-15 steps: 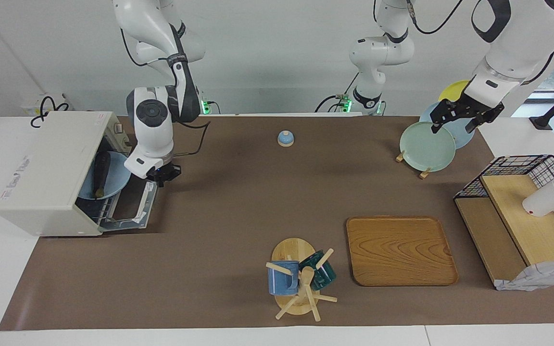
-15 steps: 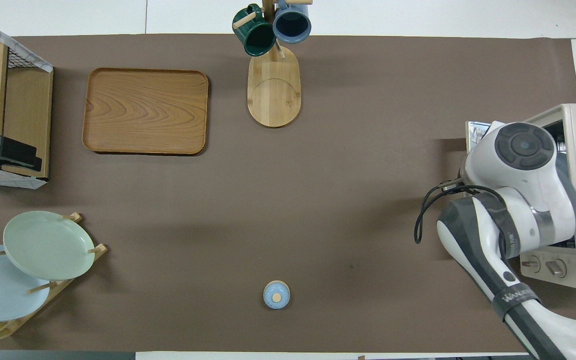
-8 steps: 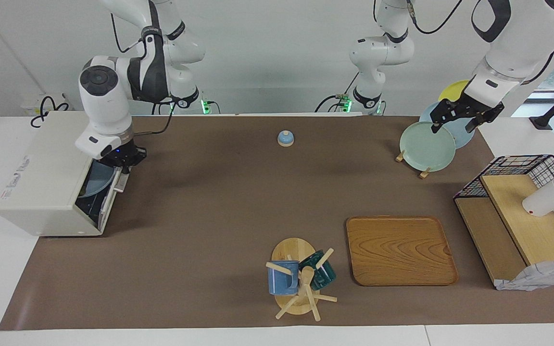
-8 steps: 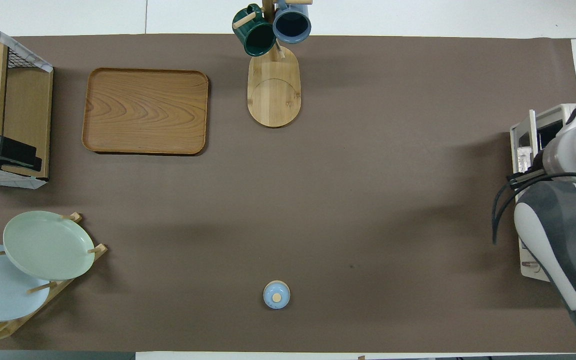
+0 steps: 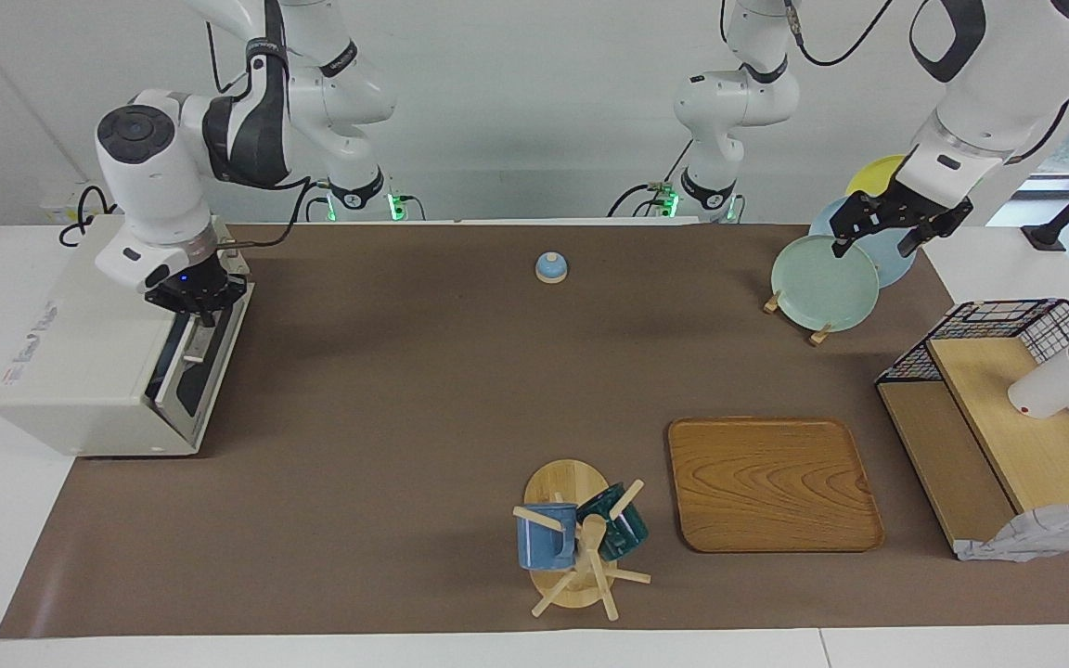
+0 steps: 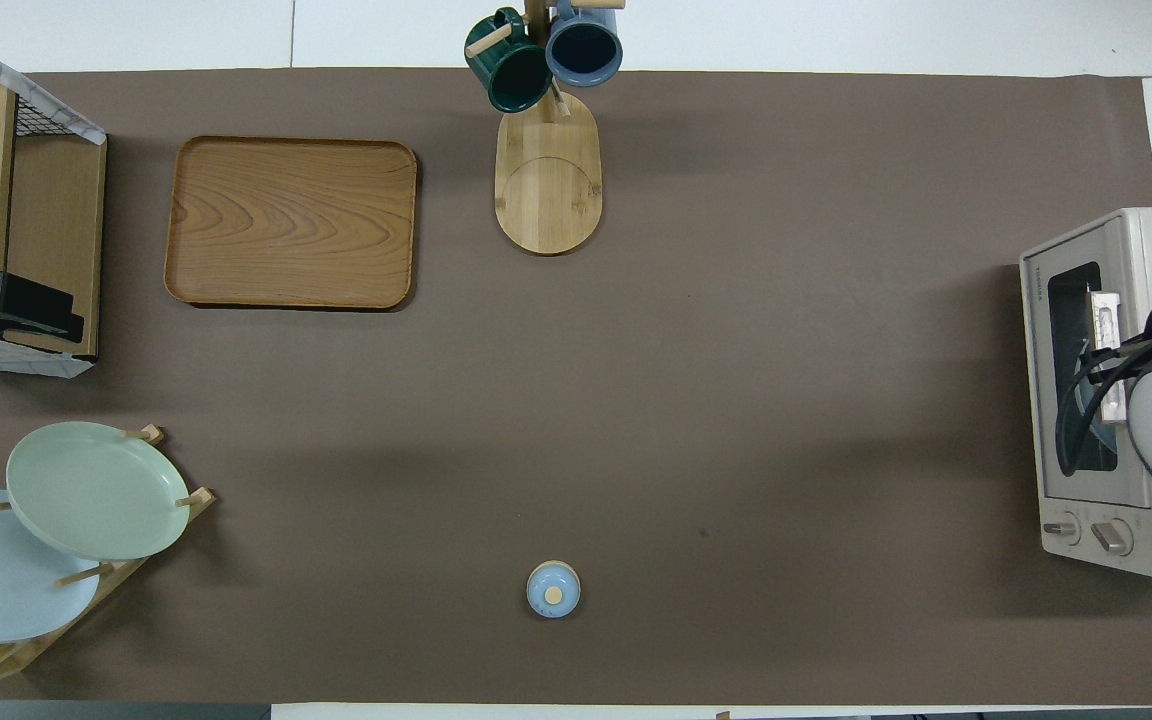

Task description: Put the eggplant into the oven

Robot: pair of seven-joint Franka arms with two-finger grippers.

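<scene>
The bell (image 5: 551, 267) sits nearest the robots, mid-surface. The left end effector (image 5: 887, 227) hangs spread near the plate rack (image 5: 824, 278) at the left arm's end, holding nothing. At the right arm's end, the right end effector (image 5: 196, 299), fingers pressed together, is at the top edge of the oven (image 5: 80, 362) door (image 5: 196, 371), which stands shut or nearly so. The eggplant cannot be made out through the dark window (image 6: 1076, 370), so its place relative to that end effector cannot be told. Farther out lie the tray (image 5: 771, 482) and mug tree (image 5: 576, 538).
</scene>
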